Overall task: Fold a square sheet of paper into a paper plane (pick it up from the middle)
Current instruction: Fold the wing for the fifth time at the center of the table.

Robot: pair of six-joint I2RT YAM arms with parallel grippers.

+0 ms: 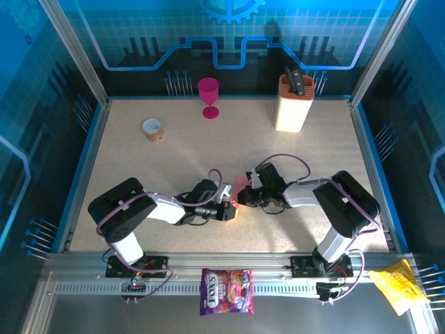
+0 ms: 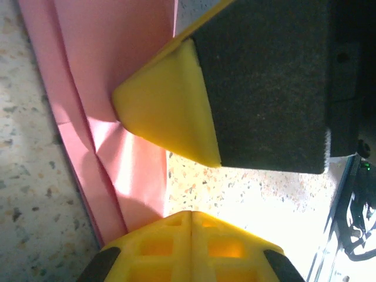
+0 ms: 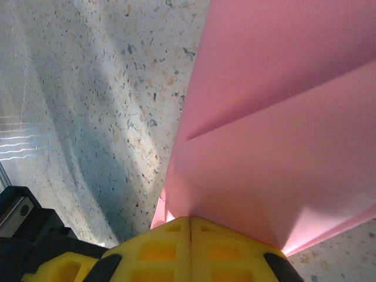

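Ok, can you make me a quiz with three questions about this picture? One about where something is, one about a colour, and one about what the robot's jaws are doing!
1. Where does the magenta plastic goblet stand?
A) at the far edge of the speckled beige table, left of the cream knife block
B) on the near rail
C) between the arms

2. What colour is the thin creased paper sheet between the arms?
A) green
B) salmon pink
C) white

3. How are the jaws of the left gripper and right gripper?
A) both wide open
B) one open, one shut
C) both shut

Answers: 1 A, the top view shows it at the back beside the block. 2 B, both wrist views show pink. 3 C, each pair is closed.
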